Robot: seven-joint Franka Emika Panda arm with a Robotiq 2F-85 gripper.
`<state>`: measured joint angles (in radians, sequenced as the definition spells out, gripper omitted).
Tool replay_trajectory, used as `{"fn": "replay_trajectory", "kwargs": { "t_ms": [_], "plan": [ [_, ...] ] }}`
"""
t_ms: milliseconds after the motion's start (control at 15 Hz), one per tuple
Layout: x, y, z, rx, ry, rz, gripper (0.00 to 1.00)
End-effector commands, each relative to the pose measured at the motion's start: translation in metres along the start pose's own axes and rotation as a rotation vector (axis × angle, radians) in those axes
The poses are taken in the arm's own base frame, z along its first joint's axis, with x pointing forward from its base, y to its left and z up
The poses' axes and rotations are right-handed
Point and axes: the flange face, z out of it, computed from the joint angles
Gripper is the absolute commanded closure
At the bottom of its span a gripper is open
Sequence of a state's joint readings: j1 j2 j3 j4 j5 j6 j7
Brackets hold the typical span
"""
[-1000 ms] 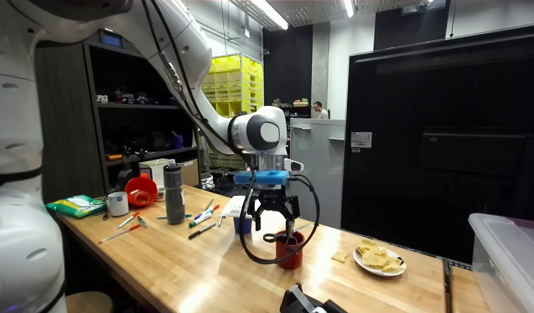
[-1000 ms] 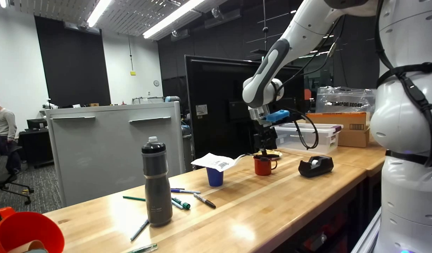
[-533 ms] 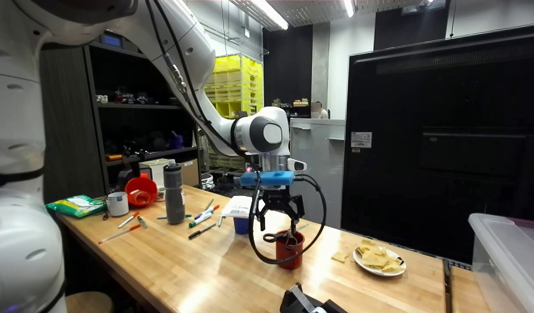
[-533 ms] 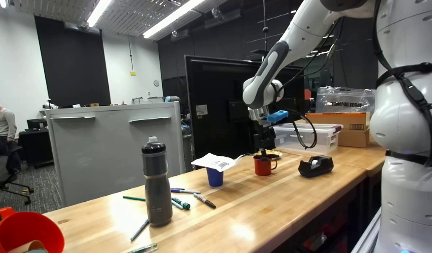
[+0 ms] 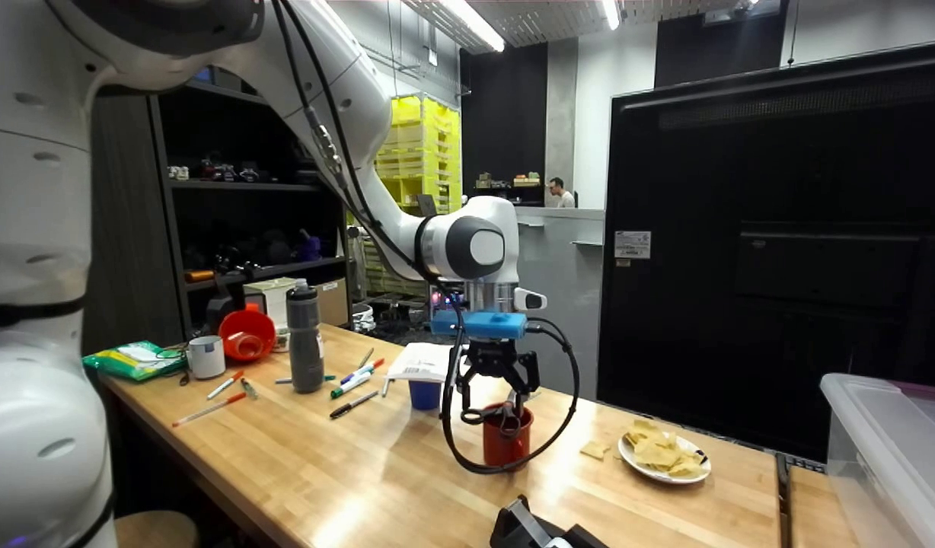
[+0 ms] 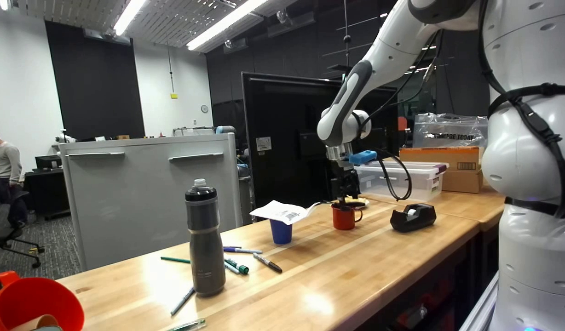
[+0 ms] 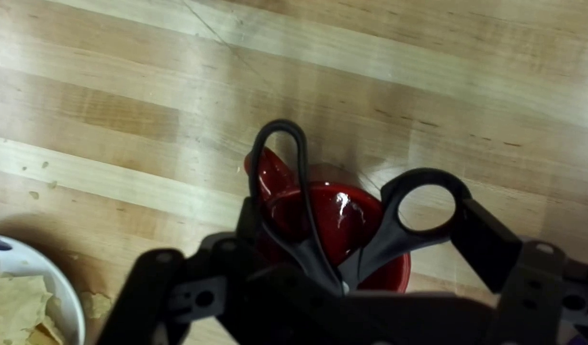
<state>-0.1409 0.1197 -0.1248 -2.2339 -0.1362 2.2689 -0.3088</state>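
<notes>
Scissors rest at the mouth of a red mug, which stands on the table between a blue cup and a tape dispenser, set in from the edge along the black screen. They lie spread apart: one loop passes over the mug handle, while the second loop projects past the rim on the blue cup's side. Both loops point away from the edge along the black screen; the long axis runs back from them, across the table, through the pivot above the mug. Blades are hidden beneath the end effector in the wrist view; their depth in the mug cannot be determined. End effector is directly above the mug and released, jaws wide apart, its fingers straddling the two loops; contact cannot be confirmed. White paper covers the top of the blue cup. A plate of chips sits near the table corner closest to the clear plastic bin.
</notes>
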Motion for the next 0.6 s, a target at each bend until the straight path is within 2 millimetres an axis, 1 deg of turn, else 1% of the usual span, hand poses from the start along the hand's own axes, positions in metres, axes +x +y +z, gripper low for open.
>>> {"fn": "replay_trajectory", "kwargs": {
  "t_ms": [0, 400, 467, 533],
  "plan": [
    [0.0031, 0.0066, 0.0046, 0.024, 0.02, 0.002, 0.0],
    [0.0038, 0.0116, 0.0075, 0.042, 0.033, 0.009, 0.0],
    [0.0038, 0.0124, 0.0073, 0.044, 0.035, 0.009, 0.01],
    [0.0035, 0.0129, 0.0069, 0.045, 0.036, 0.008, 0.05]
  ]
}}
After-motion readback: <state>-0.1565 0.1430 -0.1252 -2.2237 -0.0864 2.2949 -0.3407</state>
